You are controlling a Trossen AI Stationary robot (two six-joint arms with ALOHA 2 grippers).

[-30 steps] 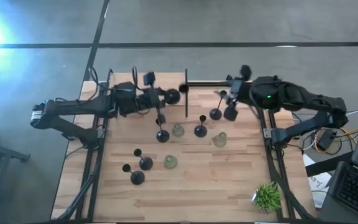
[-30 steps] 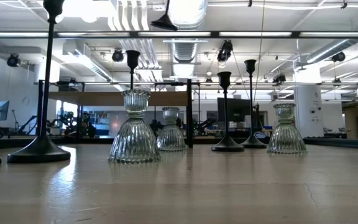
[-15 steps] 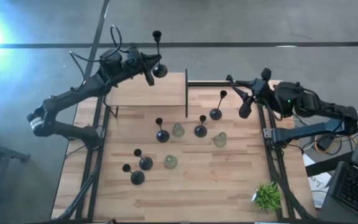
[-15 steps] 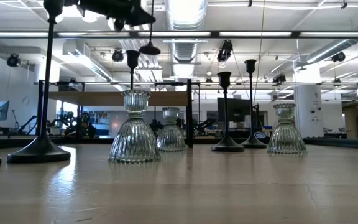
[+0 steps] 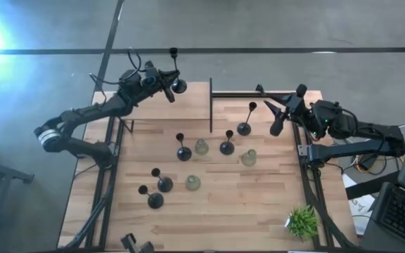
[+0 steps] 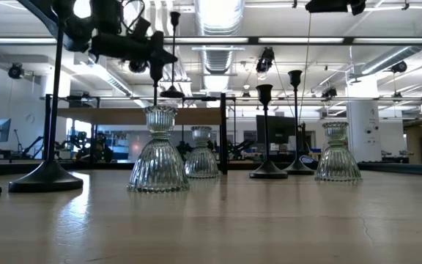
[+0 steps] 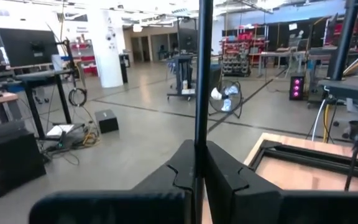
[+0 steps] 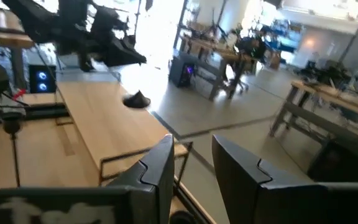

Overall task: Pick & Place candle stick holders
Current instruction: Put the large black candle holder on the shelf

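Above the far left corner of the table (image 5: 259, 211), your left gripper (image 5: 169, 86) is clamped on the thin stem of a tall black candle stick holder (image 5: 176, 77); in the left wrist view the stem (image 7: 202, 93) runs straight up between the two closed fingers (image 7: 182, 168). The holder hangs clear of the wood, and its round base shows in the low view (image 6: 171, 92) well above the table.

On the right side, your right gripper (image 5: 273, 116) hovers over the far right edge of the table with its fingers (image 8: 160, 165) parted and nothing between them.

On the table itself you have the rest of the set. A tall black holder (image 5: 245, 125) stands near the far middle, just beside a thin upright divider (image 5: 211, 105). Two shorter black holders (image 5: 183, 150) (image 5: 227, 145) flank a pale-green glass holder (image 5: 201, 147). Another glass holder (image 5: 249, 157) sits to their right, and a third (image 5: 193, 183) nearer the front. Two more black holders (image 5: 163, 182) (image 5: 153, 199) stand together at front left. A small potted plant (image 5: 302, 221) sits at the front right corner.
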